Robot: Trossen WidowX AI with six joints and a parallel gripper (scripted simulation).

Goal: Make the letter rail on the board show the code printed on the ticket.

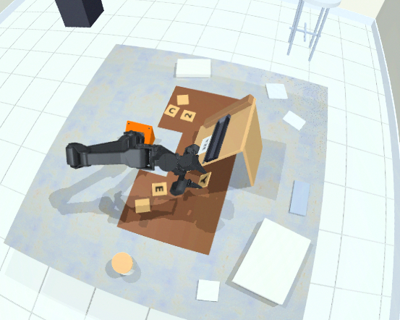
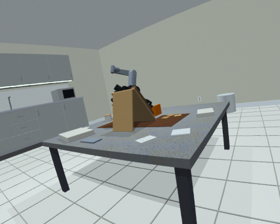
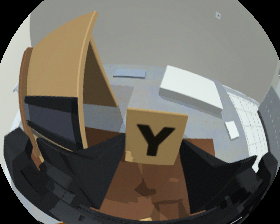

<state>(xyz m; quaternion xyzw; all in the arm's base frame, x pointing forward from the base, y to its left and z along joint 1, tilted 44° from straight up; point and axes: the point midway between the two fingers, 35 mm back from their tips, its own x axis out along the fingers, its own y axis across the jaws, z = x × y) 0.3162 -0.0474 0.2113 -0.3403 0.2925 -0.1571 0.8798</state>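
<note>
My gripper (image 1: 204, 180) (image 3: 153, 141) is shut on the Y tile (image 1: 205, 179) (image 3: 158, 122), held letter upright in the wrist view, beside the board's near side edge. The wooden board (image 1: 236, 135) (image 2: 123, 111) (image 3: 61, 65) carries the dark rail (image 1: 217, 139) (image 3: 53, 120), with no tile visible in it. The tile is apart from the rail. The ticket (image 1: 205, 144) is small and hard to read. The E tile (image 1: 159, 189) and a blank-looking tile (image 1: 142, 205) lie near the arm. The C tile (image 1: 171, 111), a Z or N tile (image 1: 188, 116) and another blank-looking tile (image 1: 182, 99) lie farther off.
The brown mat (image 1: 189, 232) lies under the tiles. An orange block (image 1: 140, 129) (image 2: 157, 110) is by the arm's base. A large white box (image 1: 273, 260) (image 3: 191, 89), a blue slab (image 1: 299, 198) (image 3: 129, 73) and a round-lidded jar (image 1: 122, 263) stand around the mat.
</note>
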